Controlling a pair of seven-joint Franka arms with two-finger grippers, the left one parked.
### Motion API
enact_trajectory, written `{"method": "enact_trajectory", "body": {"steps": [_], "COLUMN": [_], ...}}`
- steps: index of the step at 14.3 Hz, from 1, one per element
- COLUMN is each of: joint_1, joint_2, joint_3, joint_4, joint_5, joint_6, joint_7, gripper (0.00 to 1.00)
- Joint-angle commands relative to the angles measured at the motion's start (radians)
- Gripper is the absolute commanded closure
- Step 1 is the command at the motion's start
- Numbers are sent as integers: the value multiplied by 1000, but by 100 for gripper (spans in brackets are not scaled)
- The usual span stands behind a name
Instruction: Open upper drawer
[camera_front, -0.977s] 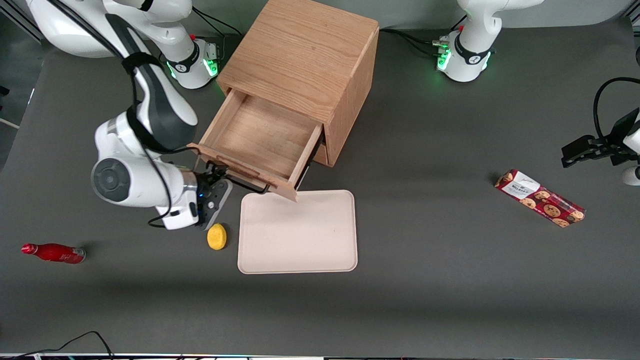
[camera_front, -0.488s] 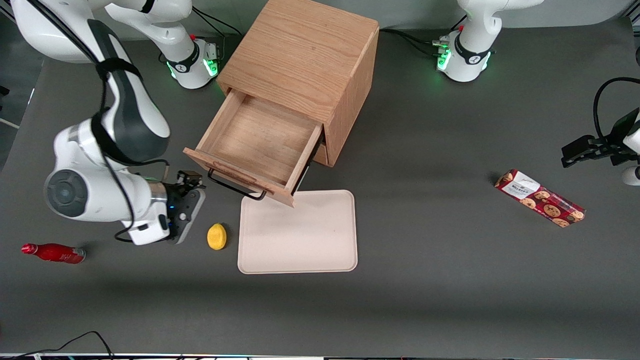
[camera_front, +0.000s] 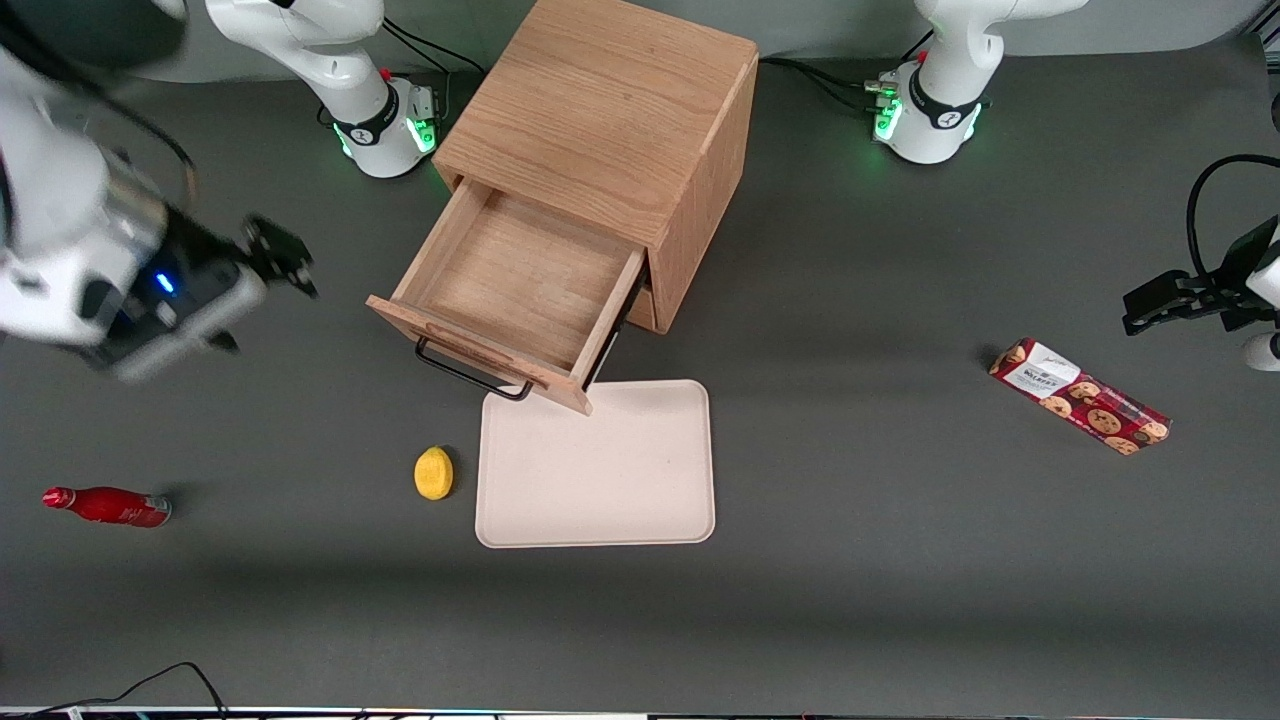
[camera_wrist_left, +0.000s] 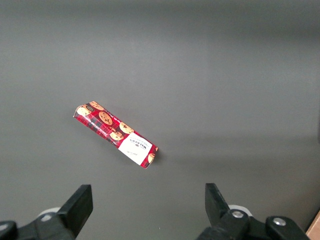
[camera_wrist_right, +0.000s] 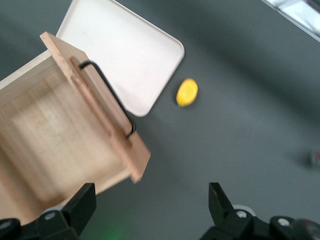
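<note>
The upper drawer (camera_front: 515, 285) stands pulled well out of the cabinet (camera_front: 610, 130) above the tray (camera_front: 597, 465), so the task appears complete; the gripper (camera_front: 275, 258), jaws apart and empty, hangs clear over the bench (camera_front: 900, 550), needing only to park.

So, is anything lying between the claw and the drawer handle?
No. In the front view only bare table separates the open claw from the drawer handle.

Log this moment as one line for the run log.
upper drawer: pulled out, empty | gripper: open, off the handle, raised toward working arm's end
</note>
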Motion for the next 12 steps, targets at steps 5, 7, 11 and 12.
{"method": "enact_trajectory", "body": {"steps": [5, 7, 11, 12], "joint_1": [10, 14, 17, 18], "joint_2": [-378, -401, -293, -261], "joint_3": [-168, -222, -282, -294], "joint_4": [-423, -470, -329, -294], "joint_5": [58, 66, 49, 49], "joint_6": [86, 66, 62, 56], "joint_7": [369, 362, 339, 336], "gripper": [0, 0, 0, 0]}}
